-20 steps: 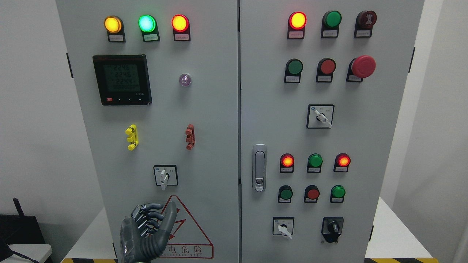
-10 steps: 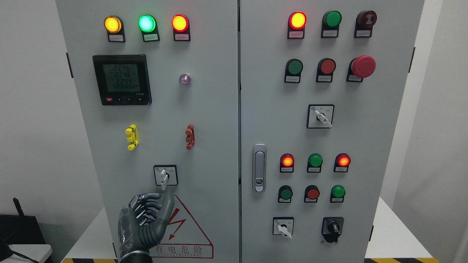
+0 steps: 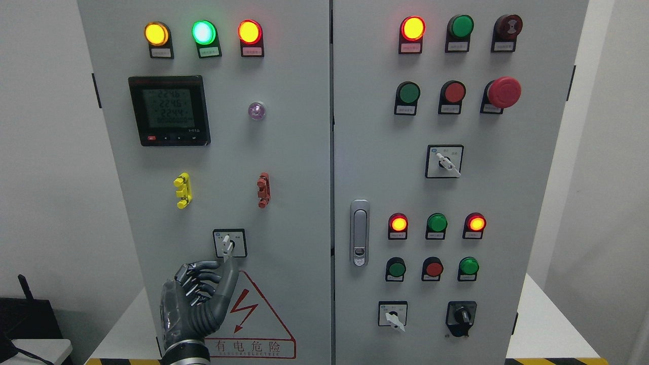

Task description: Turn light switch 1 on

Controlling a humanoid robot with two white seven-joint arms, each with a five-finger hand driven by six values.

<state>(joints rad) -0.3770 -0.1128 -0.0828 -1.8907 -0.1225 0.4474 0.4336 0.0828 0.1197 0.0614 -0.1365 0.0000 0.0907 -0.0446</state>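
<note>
Upright grey cabinet (image 3: 284,152) against white walls, left hand (image 3: 195,299) fingers curled, thumb tip at rotary switch (image 3: 229,243)

Digital meter (image 3: 169,110) (lit); red mushroom button (image 3: 503,92)

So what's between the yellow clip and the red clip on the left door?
Nothing: in the head view, only bare grey door panel lies between the yellow clip and the red clip.
</note>
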